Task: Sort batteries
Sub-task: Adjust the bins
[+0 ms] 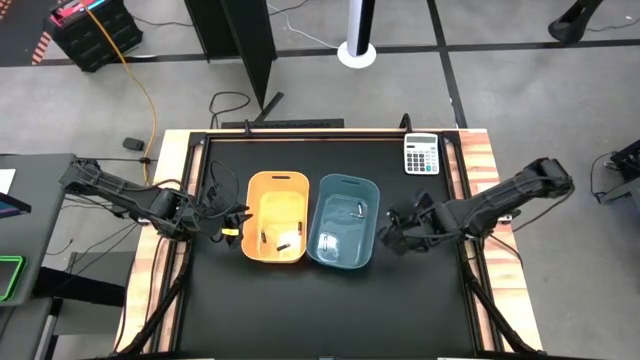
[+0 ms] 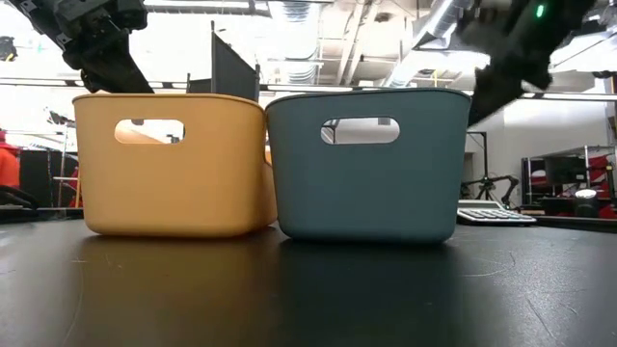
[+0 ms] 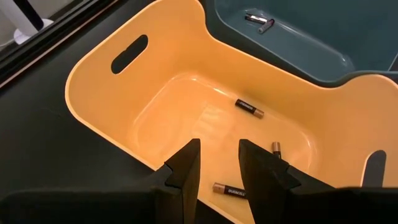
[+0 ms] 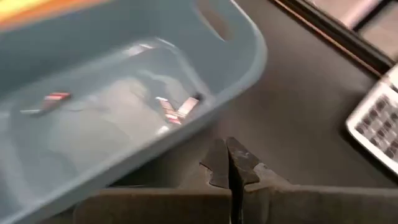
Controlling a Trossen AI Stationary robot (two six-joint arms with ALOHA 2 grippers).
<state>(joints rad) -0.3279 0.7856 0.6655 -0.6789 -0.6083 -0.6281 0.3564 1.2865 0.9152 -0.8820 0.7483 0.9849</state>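
**Sort looks near done, both tools empty**

Left tool (image 3: 216,165) open over the orange plastic bin (image 1: 252,190); dark copper-tipped batteries (image 3: 249,108) inside. Right tool (image 4: 228,163) closed, empty, right of the blue plastic bin (image 1: 375,215) holding pale silvery batteries (image 4: 177,107). Next: check the black counter (image 1: 300,310) for strays. Low view hides contents.

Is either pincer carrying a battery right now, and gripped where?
No. The left pincer is open and empty over the orange bin; the right pincer is shut on nothing beside the blue bin.
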